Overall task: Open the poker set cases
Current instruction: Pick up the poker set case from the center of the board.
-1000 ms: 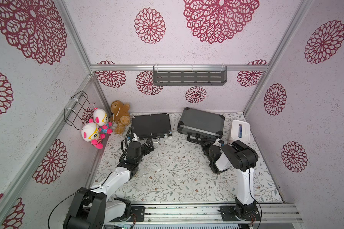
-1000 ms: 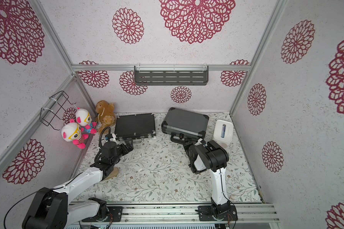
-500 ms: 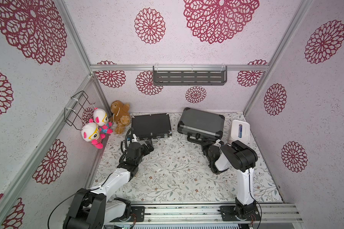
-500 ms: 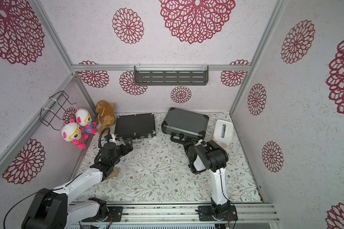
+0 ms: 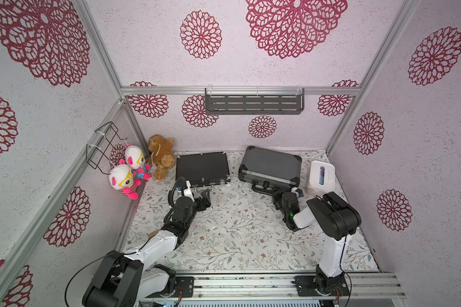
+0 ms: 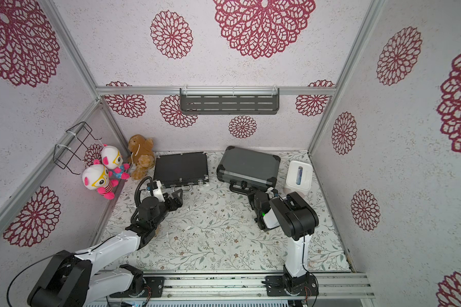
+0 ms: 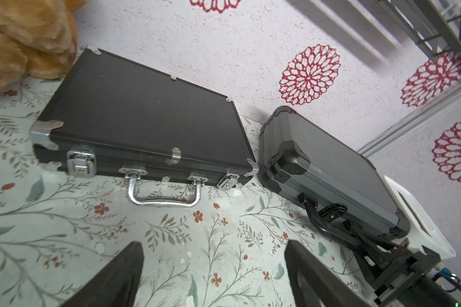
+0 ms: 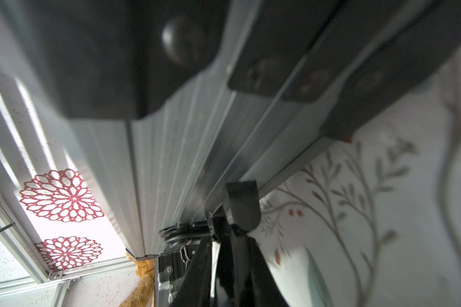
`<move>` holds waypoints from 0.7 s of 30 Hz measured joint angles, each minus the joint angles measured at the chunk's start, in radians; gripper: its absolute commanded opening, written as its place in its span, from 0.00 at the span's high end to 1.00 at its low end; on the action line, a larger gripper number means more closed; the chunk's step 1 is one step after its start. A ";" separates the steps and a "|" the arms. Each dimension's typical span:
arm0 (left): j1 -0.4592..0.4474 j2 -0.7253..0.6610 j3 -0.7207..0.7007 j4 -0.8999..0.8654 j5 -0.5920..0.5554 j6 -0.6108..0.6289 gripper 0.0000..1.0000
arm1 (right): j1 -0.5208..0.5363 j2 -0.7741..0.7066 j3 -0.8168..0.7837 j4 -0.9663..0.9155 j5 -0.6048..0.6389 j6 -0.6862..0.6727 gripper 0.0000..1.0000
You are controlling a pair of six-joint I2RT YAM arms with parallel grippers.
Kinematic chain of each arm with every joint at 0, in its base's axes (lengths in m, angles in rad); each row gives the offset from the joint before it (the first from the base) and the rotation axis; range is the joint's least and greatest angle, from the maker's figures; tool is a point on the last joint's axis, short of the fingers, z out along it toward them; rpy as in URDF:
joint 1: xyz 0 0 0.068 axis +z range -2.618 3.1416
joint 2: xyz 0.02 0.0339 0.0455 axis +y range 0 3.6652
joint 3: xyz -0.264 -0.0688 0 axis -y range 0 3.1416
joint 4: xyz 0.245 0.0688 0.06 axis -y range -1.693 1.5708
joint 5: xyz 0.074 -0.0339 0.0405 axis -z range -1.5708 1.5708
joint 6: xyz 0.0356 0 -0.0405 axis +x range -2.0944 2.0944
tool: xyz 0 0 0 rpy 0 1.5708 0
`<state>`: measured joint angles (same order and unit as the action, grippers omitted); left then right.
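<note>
Ahead of the left jaws, across a short stretch of bare bench (image 7: pixel 213 252), lies the black case (image 7: pixel 144 114), flat with its lid down. Its silver handle (image 7: pixel 163 199) is folded onto the bench and points back at the jaws, with one silver latch (image 7: pixel 81 164) to one side of it and a second latch (image 7: pixel 228 182) to the other; whether those are fastened I cannot tell. The left jaws stand wide apart with nothing but bench between them, near the handle and touching nothing, and the left arm (image 5: pixel 157 244) stretches low behind them. Off to the side of those jaws, just beside the black case but apart from it, lies the grey case (image 5: pixel 270 166), also flat with its lid down. The right jaws are at its front wall, pressed almost together, their tips against the end of the case's black handle (image 5: pixel 258 189), next to the black latch. The right wrist view is too close and blurred to show whether they pinch the handle or only press on it. Behind them the right arm (image 5: pixel 333 218) arches over the bench. Beyond the right jaws, on the side away from the black case, a white box (image 5: pixel 320 176) stands just beside the grey case. On the far side of the left jaws a brown bear (image 5: pixel 161 155) sits just beside the black case's corner.
</note>
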<state>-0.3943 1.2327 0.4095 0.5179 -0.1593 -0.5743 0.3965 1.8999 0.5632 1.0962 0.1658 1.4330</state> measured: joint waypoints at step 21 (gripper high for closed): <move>-0.352 0.633 0.611 0.142 -0.273 0.741 0.03 | -0.088 -0.090 0.076 -0.287 -0.165 -0.085 1.00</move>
<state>-0.7467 1.8660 1.0206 0.6601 -0.4324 0.1665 0.3084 1.8095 0.6392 0.8089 0.0006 1.3479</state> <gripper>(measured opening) 0.972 0.214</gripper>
